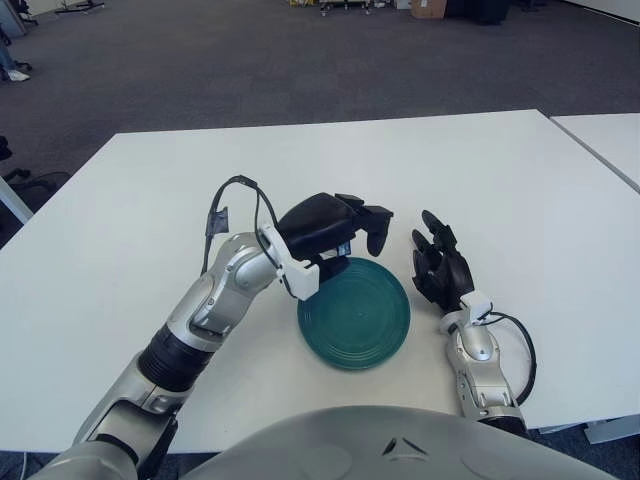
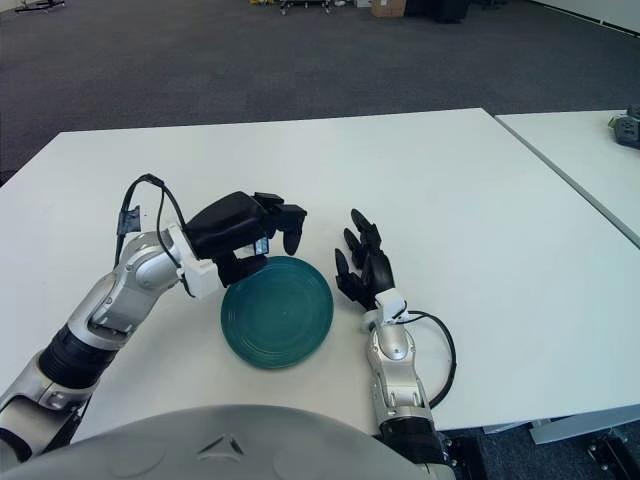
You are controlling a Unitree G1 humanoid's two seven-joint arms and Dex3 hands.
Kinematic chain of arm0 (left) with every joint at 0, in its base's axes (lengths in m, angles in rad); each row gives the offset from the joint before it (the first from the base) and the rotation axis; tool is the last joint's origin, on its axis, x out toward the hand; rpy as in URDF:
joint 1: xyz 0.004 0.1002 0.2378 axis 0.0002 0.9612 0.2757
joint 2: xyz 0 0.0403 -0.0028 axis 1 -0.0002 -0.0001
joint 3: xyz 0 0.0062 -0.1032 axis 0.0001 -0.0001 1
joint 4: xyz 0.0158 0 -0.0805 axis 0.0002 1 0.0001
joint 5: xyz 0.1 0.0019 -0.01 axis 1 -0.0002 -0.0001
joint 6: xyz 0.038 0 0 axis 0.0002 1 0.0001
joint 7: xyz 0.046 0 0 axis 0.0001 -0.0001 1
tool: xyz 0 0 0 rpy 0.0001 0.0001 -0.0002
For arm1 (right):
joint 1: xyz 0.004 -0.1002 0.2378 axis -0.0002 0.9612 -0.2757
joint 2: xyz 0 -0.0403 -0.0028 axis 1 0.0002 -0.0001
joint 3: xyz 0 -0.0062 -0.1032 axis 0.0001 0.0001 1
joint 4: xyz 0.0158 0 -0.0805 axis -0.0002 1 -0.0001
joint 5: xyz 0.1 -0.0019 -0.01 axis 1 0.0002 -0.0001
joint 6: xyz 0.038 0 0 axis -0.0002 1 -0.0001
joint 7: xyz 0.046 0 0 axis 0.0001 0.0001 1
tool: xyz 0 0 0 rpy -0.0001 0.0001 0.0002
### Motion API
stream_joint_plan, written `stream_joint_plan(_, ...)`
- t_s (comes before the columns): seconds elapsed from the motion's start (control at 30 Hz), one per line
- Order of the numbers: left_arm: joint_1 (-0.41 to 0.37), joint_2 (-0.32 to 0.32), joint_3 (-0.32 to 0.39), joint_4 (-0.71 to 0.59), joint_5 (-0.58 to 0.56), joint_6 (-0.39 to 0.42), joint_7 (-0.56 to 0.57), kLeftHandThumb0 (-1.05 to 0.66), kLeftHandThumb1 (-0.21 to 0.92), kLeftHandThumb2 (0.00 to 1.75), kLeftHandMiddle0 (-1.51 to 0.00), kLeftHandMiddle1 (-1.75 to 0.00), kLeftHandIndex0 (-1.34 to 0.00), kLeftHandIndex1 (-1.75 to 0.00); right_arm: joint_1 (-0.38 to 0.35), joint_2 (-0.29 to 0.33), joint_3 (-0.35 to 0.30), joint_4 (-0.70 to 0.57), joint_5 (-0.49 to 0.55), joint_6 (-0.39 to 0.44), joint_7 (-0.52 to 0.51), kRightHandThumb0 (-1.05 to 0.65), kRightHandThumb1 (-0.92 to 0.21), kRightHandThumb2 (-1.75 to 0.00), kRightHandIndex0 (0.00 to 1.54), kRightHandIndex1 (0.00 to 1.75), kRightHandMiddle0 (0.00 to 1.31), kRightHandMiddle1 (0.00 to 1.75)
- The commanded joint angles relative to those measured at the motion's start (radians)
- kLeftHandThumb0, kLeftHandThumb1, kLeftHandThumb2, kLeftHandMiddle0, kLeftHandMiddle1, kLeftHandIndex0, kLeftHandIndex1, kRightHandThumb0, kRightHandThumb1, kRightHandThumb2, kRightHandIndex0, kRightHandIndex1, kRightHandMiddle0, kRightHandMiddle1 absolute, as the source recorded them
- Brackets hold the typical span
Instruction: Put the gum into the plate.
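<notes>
A teal plate (image 1: 362, 318) lies on the white table near its front edge. My left hand (image 1: 352, 236) hovers over the plate's far left rim, fingers curled down. A small pale pack, the gum (image 1: 343, 248), shows between the fingers and the palm; most of it is hidden by the hand. It also shows in the right eye view (image 2: 262, 245). My right hand (image 1: 438, 262) shows just right of the plate, fingers spread and holding nothing.
The white table (image 1: 480, 180) stretches far beyond the plate. A second white table (image 1: 605, 140) stands to the right across a narrow gap. Dark carpet lies beyond the far edge.
</notes>
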Motion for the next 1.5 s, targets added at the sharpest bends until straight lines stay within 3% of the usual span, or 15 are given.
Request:
stream_joint_plan(0.0,-0.012,-0.038,-0.037,-0.08,-0.004,0.082,-0.07,0.0,0.01,1.64,-0.83,-1.66,-0.66,-1.75,0.071,-0.005,0.008,0.057,0.001,0.092,0.014,-0.9,-0.92,-0.64,0.27,0.0,0.0,0.25)
stream_joint_plan(0.13,-0.026,-0.041,-0.055,-0.109,-0.014,0.165,-0.156,0.0,0.03,1.61,-0.81,-1.65,-0.65,-1.75,0.074,-0.001,0.009,0.037,0.015,0.119,0.02,-0.87,-0.92,-0.64,0.24,0.0,0.0,0.23)
stream_joint_plan(0.27,-0.066,-0.041,-0.111,-0.035,0.013,0.143,-0.199,0.0,0.04,1.61,-0.78,-1.68,-0.65,-1.75,0.076,0.006,0.013,0.026,0.014,0.122,0.011,-0.83,-0.92,-0.67,0.2,0.0,0.0,0.22)
stream_joint_plan(0.37,-0.054,-0.042,-0.123,-0.042,0.021,0.144,-0.2,0.0,0.04,1.62,-0.77,-1.7,-0.65,-1.75,0.071,0.011,0.02,0.019,-0.003,0.136,-0.005,-0.81,-0.92,-0.69,0.18,0.0,0.0,0.2)
stream_joint_plan(0.57,-0.037,-0.054,-0.127,-0.064,-0.003,0.232,-0.251,0.0,0.04,1.59,-0.79,-1.64,-0.66,-1.75,0.034,0.036,0.024,0.035,-0.034,0.157,-0.064,-0.83,-0.92,-0.72,0.16,0.0,0.0,0.17)
stream_joint_plan(0.77,-0.041,-0.038,-0.136,-0.084,-0.021,0.282,-0.314,0.0,0.32,1.29,-0.62,-1.71,-0.43,-1.67,0.015,0.047,0.032,0.044,-0.084,0.184,-0.129,-0.88,-0.92,-0.78,0.17,0.0,0.0,0.2)
stream_joint_plan(0.83,-0.034,-0.027,-0.138,-0.085,-0.02,0.271,-0.315,0.0,0.47,1.06,-0.57,-1.64,-0.35,-1.63,0.011,0.058,0.024,0.042,-0.085,0.195,-0.152,-0.88,-0.92,-0.79,0.18,0.01,0.0,0.24)
stream_joint_plan(0.9,-0.022,-0.011,-0.139,-0.084,-0.017,0.254,-0.311,-0.17,0.69,0.76,-0.45,-1.34,-0.31,-1.65,0.011,0.071,0.011,0.034,-0.076,0.205,-0.171,-0.87,-0.92,-0.8,0.21,0.02,0.0,0.29)
stream_joint_plan(0.93,-0.017,-0.005,-0.139,-0.083,-0.017,0.247,-0.309,-0.31,0.71,0.66,-0.43,-1.13,-0.2,-1.5,0.013,0.074,0.007,0.028,-0.072,0.21,-0.177,-0.86,-0.92,-0.81,0.23,0.02,0.0,0.34)
stream_joint_plan(1.0,-0.002,0.011,-0.138,-0.072,-0.016,0.223,-0.294,-0.45,0.72,0.61,-0.41,-0.87,-0.1,-1.3,0.022,0.076,0.0,0.018,-0.063,0.219,-0.179,-0.83,-0.92,-0.8,0.25,0.03,0.0,0.39)
stream_joint_plan(1.13,0.015,0.025,-0.133,-0.049,-0.005,0.186,-0.267,-0.65,0.83,0.43,-0.41,-0.47,-0.02,-0.99,0.062,0.073,-0.001,0.002,-0.029,0.195,-0.142,-0.76,-0.92,-0.77,0.28,0.03,0.0,0.48)
stream_joint_plan(1.27,0.028,0.021,-0.126,-0.034,-0.01,0.176,-0.249,-0.76,0.9,0.31,-0.4,-0.3,0.0,-0.83,0.076,0.068,-0.002,0.003,0.015,0.158,-0.094,-0.71,-0.92,-0.75,0.3,0.03,0.0,0.52)
stream_joint_plan(1.47,0.018,0.042,-0.119,-0.001,-0.038,0.112,-0.245,-0.87,0.92,0.33,-0.32,-0.2,0.0,-0.63,0.042,0.069,-0.022,0.04,0.075,0.143,-0.037,-0.67,-0.92,-0.77,0.28,0.01,0.0,0.48)
